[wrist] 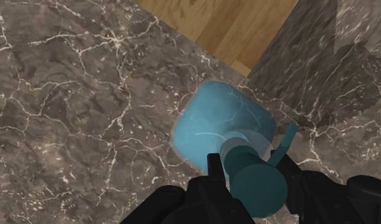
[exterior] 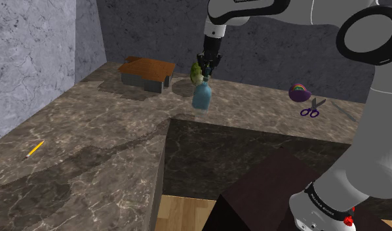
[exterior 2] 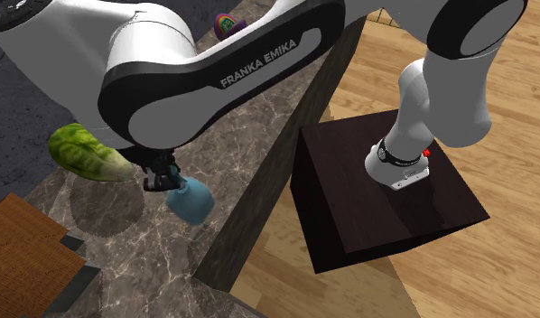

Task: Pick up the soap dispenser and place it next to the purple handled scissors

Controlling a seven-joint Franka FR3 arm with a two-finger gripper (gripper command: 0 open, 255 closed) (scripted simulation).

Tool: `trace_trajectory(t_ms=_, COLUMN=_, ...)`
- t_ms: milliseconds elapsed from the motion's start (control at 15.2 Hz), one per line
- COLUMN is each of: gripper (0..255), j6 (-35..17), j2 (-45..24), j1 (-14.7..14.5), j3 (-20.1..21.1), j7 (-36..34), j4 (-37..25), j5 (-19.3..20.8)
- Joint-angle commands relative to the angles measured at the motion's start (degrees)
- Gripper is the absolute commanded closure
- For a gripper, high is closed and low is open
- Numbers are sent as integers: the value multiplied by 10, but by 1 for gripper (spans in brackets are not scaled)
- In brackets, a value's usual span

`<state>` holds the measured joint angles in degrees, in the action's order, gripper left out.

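Right, quick status: my gripper (wrist: 248, 170) has its jaws pinched on the soap dispenser (wrist: 224, 127). One black finger (wrist: 215, 167) sits each side of the teal pump neck, w/ the pump head between them and the spout poking off to one side. The body is pale blue, squarish w/ rounded corners.

In the shoulder view the soap dispenser (exterior: 202, 96) hangs under my gripper (exterior: 206, 72) over the marble countertop (exterior: 90, 151), near the inner corner where the counter turns. In the 2nd exterior view the soap dispenser (exterior 2: 191, 199) is tilted, base swung toward the counter edge. Can't tell for sure if the base is clear of the stone.

A green lettuce-like leaf (exterior: 195, 71) shows just beside my fingers.

The purple-handled scissors (exterior: 311, 109) lie flat on the counter at the shoulder view's right, well apart from the soap dispenser. They're just beside a purple round thing (exterior: 298, 92) w/ coloured stripes.

Also on the counter: a grey box (exterior: 147, 72) w/ a brown wood top toward the back wall, and a yellow pencil (exterior: 35, 149) at the shoulder view's left. My stand (exterior 2: 386, 190) is a dark box on the wood floor (exterior 2: 494, 108).
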<state>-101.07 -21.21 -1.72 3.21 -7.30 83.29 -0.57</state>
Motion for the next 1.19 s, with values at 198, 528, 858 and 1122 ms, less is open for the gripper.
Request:
trace_trajectory(t_ms=198, gripper=255, j6=40, j2=0, j1=0, j3=0, j7=-1, j4=-40, j5=0)
trace_trajectory(t_ms=528, gripper=255, j6=80, j2=-4, j1=-1, j3=0, j7=-2, j4=-84, j5=0)
trace_trajectory(t_ms=858, gripper=255, j6=124, j2=-13, j1=-1, j3=0, j7=-3, j4=-137, j5=1)
trace_trajectory(t_ms=1122, gripper=255, j6=161, j2=-25, j1=-2, j3=1, j7=-4, j4=-186, j5=1)
